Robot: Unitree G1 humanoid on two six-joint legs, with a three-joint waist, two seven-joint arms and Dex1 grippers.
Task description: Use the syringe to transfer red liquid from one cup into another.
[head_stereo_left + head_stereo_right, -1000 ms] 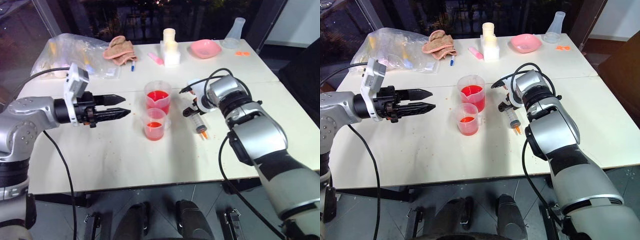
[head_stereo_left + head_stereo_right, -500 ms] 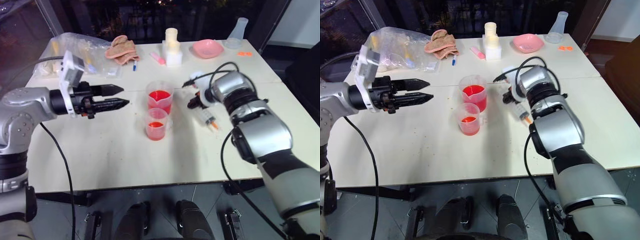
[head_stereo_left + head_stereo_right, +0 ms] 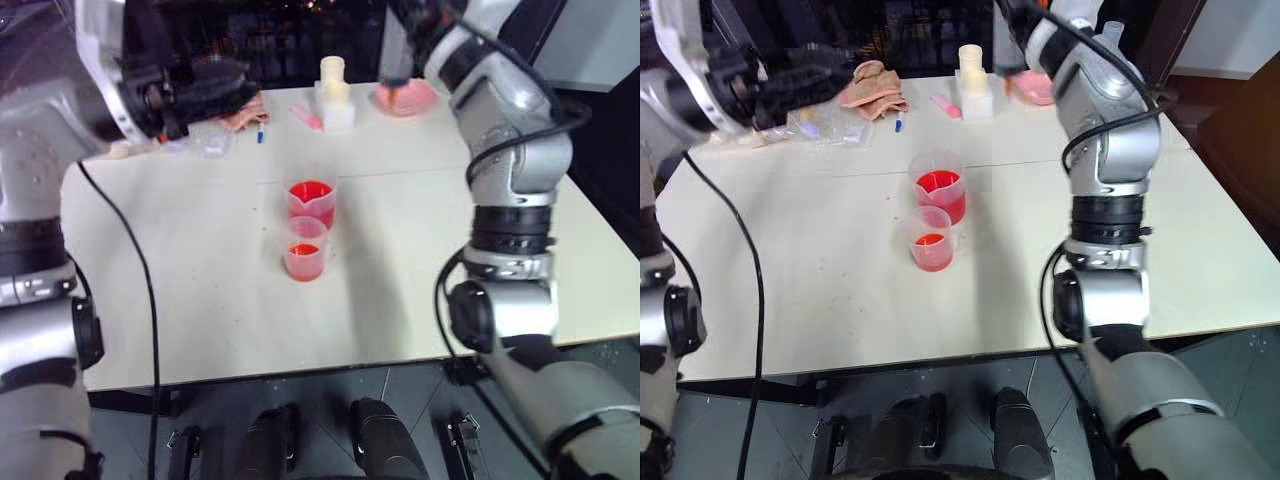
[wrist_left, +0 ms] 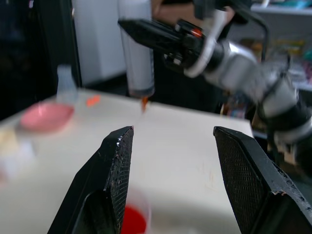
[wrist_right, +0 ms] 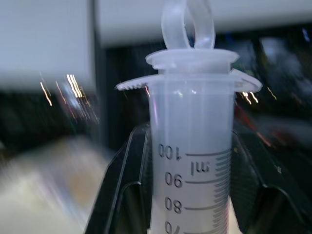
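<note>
Up high over the far side of the white table (image 3: 200, 300), the right gripper (image 4: 146, 34) is clamped on the large clear plastic syringe (image 5: 192, 161), black fingers pressed against both sides of the barrel near the printed scale. Plunger ring and flange stick out past the fingers in the right wrist view. From the left wrist view the syringe hangs upright, short orange tip (image 4: 144, 101) down, above the tabletop and clear of it.

Left gripper (image 4: 173, 185) is spread wide with nothing between its fingers, raised at the table's far left near the crumpled clear plastic bag (image 3: 830, 125).

Mid-table: two clear plastic cups, both holding bright red liquid (image 3: 311, 192). The larger clear cup (image 3: 312, 203) sits behind the smaller clear cup (image 3: 304, 250), just beside it; can't tell if they touch.

Back edge: pink shallow bowl (image 3: 1035, 88), white block with a cream cylinder on top (image 3: 334, 95), tan crumpled cloth (image 3: 872, 85).
</note>
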